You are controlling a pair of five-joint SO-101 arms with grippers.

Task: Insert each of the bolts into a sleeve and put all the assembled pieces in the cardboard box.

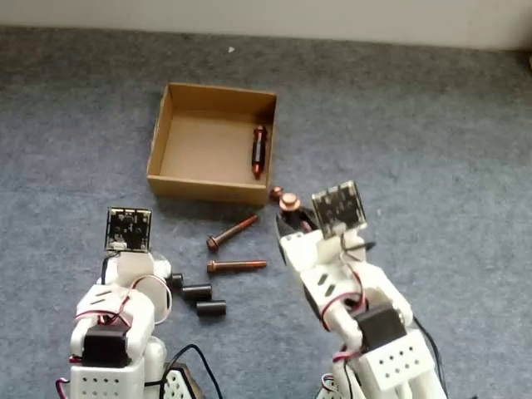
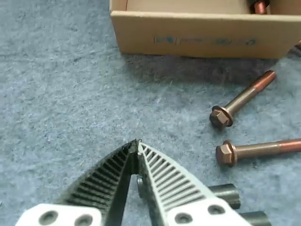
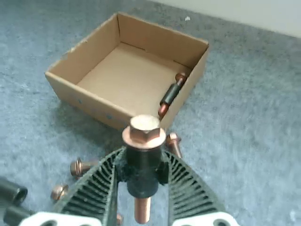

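Right gripper point(image 3: 143, 157) around black-sleeved copper bolt point(image 3: 143, 133)

The left arm point(image 1: 116, 320) sits folded back, the left claw point(image 2: 137, 147) pinched tight at its tips; the right arm point(image 1: 353, 291) leans forward, the right claw point(image 3: 142, 159) clamped around an upright sleeved bolt point(image 3: 144, 134).

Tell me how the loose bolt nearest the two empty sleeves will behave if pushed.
That bolt looks like solid metal, so it is probably rigid and heavy for its size. Its round shank would likely roll, curving around the wider flanged head. The fuzzy carpet should slow it quickly.
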